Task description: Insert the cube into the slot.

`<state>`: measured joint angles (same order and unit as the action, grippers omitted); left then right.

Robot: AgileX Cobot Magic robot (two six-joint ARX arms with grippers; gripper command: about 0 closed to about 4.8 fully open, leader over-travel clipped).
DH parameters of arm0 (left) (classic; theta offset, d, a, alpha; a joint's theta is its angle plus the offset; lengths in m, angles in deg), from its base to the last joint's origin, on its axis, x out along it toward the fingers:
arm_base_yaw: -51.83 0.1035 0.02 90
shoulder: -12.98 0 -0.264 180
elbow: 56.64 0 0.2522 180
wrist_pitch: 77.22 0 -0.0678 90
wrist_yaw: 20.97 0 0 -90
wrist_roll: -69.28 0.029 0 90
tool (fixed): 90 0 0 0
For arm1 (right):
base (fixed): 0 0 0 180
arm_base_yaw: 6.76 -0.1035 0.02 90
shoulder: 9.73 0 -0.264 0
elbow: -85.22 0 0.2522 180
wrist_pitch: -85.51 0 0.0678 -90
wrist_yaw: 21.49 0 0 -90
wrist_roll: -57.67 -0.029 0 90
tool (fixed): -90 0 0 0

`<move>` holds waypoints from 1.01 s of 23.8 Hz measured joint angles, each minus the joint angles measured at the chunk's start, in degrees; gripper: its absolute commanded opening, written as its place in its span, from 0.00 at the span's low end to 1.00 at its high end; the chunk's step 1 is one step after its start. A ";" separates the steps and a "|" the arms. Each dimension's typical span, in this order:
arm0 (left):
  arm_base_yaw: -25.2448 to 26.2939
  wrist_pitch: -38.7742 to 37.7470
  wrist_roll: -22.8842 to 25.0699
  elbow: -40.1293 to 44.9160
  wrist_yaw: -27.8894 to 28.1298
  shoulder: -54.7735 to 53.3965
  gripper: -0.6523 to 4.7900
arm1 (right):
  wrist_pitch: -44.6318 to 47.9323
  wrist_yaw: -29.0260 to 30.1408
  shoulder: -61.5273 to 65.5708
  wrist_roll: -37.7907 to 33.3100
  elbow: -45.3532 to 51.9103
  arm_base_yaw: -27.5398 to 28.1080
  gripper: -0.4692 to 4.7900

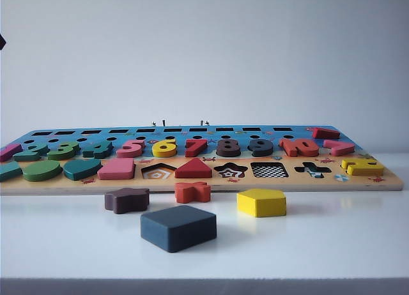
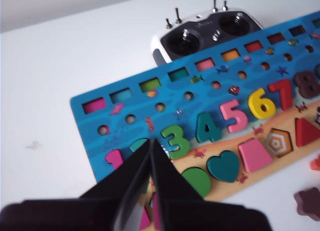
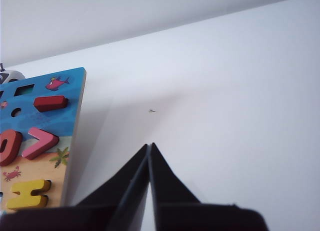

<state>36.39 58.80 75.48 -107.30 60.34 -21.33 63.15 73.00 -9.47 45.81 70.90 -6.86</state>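
Cube (image 1: 178,227) lies flat on the white tabletop (image 1: 332,244), nearest the ext. cam, well apart from the puzzle board (image 1: 198,183) and in front of the loose brown (image 1: 126,200), orange (image 1: 192,192) and yellow pentagon (image 1: 261,202) pieces. Nothing touches it. Slot (image 1: 269,170) sits in the board's front row, right of the star recess (image 1: 231,170), checkered floor bare, so it's ready to take the cube. Loose pieces look laid out in front as a pick zone, cube closest and clear on all sides, prob. an easy top grasp.

Neither arm shows in the ext. view, bar a dark tip at its left edge. Left tool (image 2: 151,143) hangs above the board's left end, tips over the green 3 (image 2: 174,141); fingers pressed together, nothing held. Right tool (image 3: 149,147) is likewise shut and empty, hovering over bare tabletop just off the board's right edge. Neither is near the cube, so I judge the pick not yet begun.

Only the left wrist view clearly shows the RC controller (image 2: 205,33) behind the board; ext. cam catches just its stick tips. Neither wrist view shows cube or slot; only the ext. view does.
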 measured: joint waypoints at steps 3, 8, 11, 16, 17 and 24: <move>-2.58 -3.15 0.04 -1.86 -0.26 -1.51 0.15 | -0.31 0.00 0.00 -0.39 -1.95 -0.63 0.08; -8.09 -10.84 0.15 -7.34 -2.86 -5.88 0.15 | -0.22 0.02 0.00 -4.87 -7.34 -0.94 0.08; -9.81 -14.29 0.15 -10.19 -4.87 -7.78 0.15 | -0.46 0.02 0.13 -7.32 -10.05 -0.94 0.08; -11.87 -21.49 0.15 -15.41 -9.68 -11.39 0.15 | -3.67 3.87 5.77 -10.23 -18.91 -1.03 0.08; -12.09 -23.10 0.15 -16.81 -11.50 -12.26 0.15 | -6.03 6.67 9.11 -10.23 -22.14 -1.57 0.08; -12.39 -26.62 0.13 -19.26 -17.44 -14.45 0.15 | -14.27 19.17 20.37 -2.69 -31.30 -3.72 0.09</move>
<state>24.00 32.18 75.61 -126.56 42.90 -35.77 48.87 92.17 10.90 43.12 39.60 -10.58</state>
